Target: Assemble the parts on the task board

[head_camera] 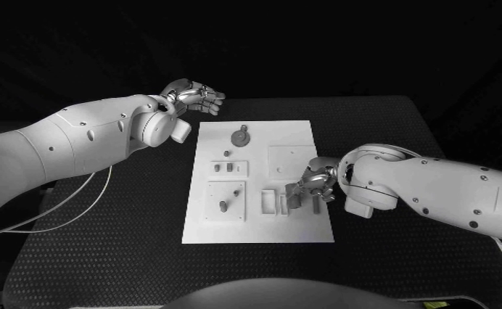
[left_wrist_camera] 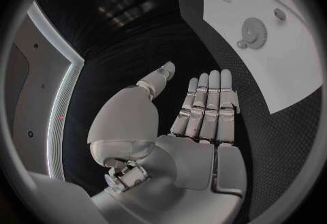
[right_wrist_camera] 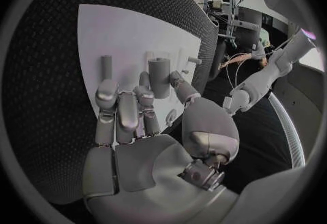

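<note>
I saw the left hand (head_camera: 194, 98) above the black table (head_camera: 125, 251), just off the far left corner of the task board (head_camera: 293, 233), fingers extended side by side and holding nothing. The board lay at the table's middle. A gear-shaped part (head_camera: 241, 137) rested near the board's far edge; small parts (head_camera: 224, 167) sat left of centre. The right hand (head_camera: 312, 186) hovered over the board's right edge, fingers closed on an upright cylindrical part (right_wrist_camera: 158, 77).
</note>
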Controlling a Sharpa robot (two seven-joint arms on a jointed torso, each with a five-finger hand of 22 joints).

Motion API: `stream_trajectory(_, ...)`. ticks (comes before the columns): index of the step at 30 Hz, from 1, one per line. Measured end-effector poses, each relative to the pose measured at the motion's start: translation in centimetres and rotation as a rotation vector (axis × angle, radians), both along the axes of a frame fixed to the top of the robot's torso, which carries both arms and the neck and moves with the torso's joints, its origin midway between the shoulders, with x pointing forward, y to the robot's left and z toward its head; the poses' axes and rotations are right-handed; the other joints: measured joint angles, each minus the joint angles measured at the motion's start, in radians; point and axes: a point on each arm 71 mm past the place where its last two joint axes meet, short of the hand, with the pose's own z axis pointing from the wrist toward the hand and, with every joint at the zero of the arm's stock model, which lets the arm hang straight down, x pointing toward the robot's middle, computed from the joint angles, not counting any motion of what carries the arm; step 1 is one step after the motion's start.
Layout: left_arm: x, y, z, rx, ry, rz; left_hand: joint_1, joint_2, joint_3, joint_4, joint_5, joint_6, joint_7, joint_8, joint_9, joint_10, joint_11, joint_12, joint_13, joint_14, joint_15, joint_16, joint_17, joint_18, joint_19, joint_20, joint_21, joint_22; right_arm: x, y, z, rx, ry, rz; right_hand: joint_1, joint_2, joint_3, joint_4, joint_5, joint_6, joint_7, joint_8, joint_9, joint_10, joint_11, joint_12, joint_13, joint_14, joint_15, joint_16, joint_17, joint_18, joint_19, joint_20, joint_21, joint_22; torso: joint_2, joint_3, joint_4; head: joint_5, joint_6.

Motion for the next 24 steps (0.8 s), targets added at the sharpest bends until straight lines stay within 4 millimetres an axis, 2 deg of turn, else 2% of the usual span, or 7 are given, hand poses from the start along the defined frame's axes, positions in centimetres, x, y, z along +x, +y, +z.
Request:
stream_trajectory(7,0.0,-0.1,0.0,-0.001,0.000,-0.002,0.000,0.000,0.000,0.000,0.000,0.000,0.000,0.000,0.000,0.000,0.000,0.000,0.000,0.000,0.000,0.000,0.001,0.000,0.000,0.000,0.000,0.001,-0.1,1.5,0.0,0.022,0.018,0.011,-0.018,-0.018,-0.002,0.003,0.000,0.001,-0.001,0.006,-0.003,0.000,0.000,-0.004,-0.001,0.000,0.000,0.000,-0.007,0.000,-0.001,0.001,0.000,0.000,0.000,0.0007,0.0006,-0.001,0.000)
stream_trajectory(12,0.0,-0.2,0.0,-0.001,0.000,-0.004,0.000,0.000,0.000,0.000,0.000,0.000,0.000,0.000,0.000,0.000,0.000,0.000,-0.001,0.000,0.000,0.000,0.001,-0.001,0.000,0.000,0.000,0.001,0.1,2.9,-0.2,0.032,0.035,0.024,-0.020,-0.020,-0.002,0.003,0.000,0.001,-0.001,0.002,-0.003,0.000,0.000,-0.008,-0.002,-0.004,-0.004,0.000,-0.012,0.000,-0.001,0.002,0.000,0.000,0.001,0.0002,0.0020,-0.002,0.000)
stream_trajectory(19,0.0,-0.3,0.0,-0.002,0.001,-0.006,0.000,0.000,0.000,0.000,0.000,0.000,0.000,0.000,0.000,0.000,0.000,0.000,-0.001,0.000,0.000,0.000,0.002,-0.001,0.000,0.000,0.000,0.000,-0.6,4.0,-1.8,0.036,0.080,0.033,-0.022,-0.022,-0.002,0.003,0.000,0.001,-0.001,0.002,-0.004,0.000,0.000,-0.008,-0.002,-0.004,-0.004,0.000,-0.015,0.000,-0.001,0.002,0.000,0.001,0.001,0.0001,0.0021,-0.002,-0.003)
stream_trajectory(24,0.0,-0.4,0.0,-0.002,0.002,-0.007,0.000,0.000,0.000,0.000,0.000,0.000,0.000,0.000,-0.001,0.000,0.000,0.000,-0.001,0.000,0.000,-0.004,0.002,-0.003,0.000,0.000,0.000,0.000,-0.4,4.3,-2.1,0.034,0.086,0.033,-0.032,-0.023,0.000,0.005,0.000,0.001,-0.002,0.002,-0.005,0.000,0.000,-0.008,-0.002,-0.004,-0.004,0.004,-0.017,0.000,-0.001,0.002,0.000,0.001,0.001,0.0001,0.0027,0.002,-0.004)
